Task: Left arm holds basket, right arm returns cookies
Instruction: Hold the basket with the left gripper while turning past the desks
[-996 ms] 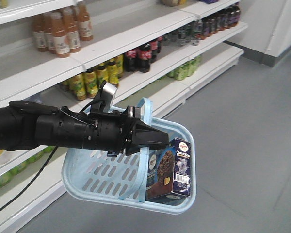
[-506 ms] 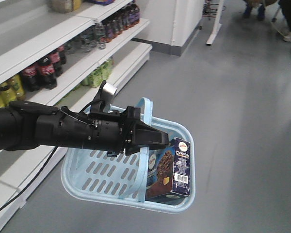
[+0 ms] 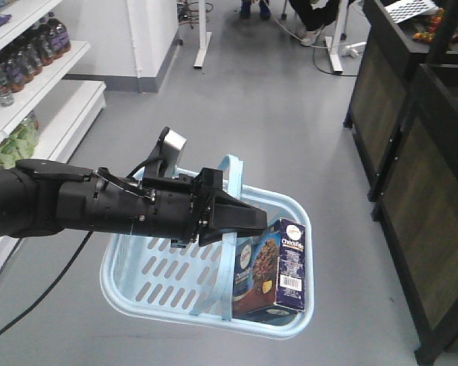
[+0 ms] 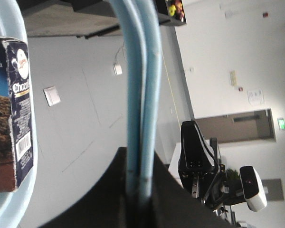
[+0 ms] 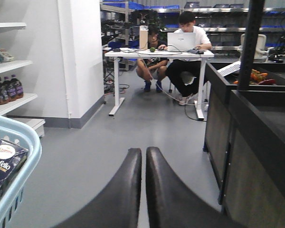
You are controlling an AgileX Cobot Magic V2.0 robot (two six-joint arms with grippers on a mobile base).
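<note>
My left arm (image 3: 76,206) reaches in from the left, and its gripper (image 3: 244,220) is shut on the two blue handles (image 4: 142,71) of the light blue basket (image 3: 160,276), which hangs in the air below it. The cookies (image 3: 273,267), a navy box with a chocolate cookie picture, stand upright in the basket's right end. They also show in the left wrist view as cookies (image 4: 14,118). My right gripper (image 5: 143,152) is shut on nothing, to the right of the basket's rim (image 5: 23,137). The right arm (image 4: 197,156) appears beyond the handles.
Shelves of bottled drinks (image 3: 19,53) run along the left. A dark wooden counter (image 3: 427,152) stands at the right. Ahead there is grey floor, a white pillar (image 5: 80,57) and a white desk (image 5: 156,53) with two people behind it.
The whole view has swung to the right: the drink shelves slid off to the left and the dark counter came in. Left arm, basket and cookies keep their places relative to each other.
</note>
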